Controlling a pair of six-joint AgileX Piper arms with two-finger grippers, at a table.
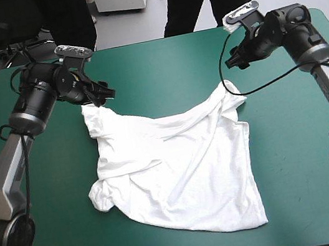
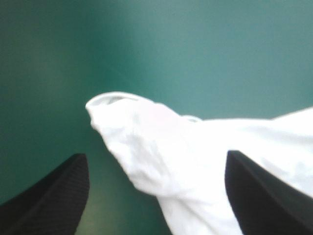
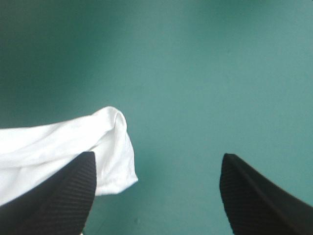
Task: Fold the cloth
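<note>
While loose, T-shirt (image 2: 161,147) corner below wide-apart left jaws.

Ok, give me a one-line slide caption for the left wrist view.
The left gripper, open, frames a bunched corner of the white T-shirt on the teal-green cover.

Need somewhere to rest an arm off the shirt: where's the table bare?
Bare table lies beyond the T-shirt, between the left gripper and the right gripper, and along both side edges. Crowded: the shirt's two far corners, below the open grippers.
</note>
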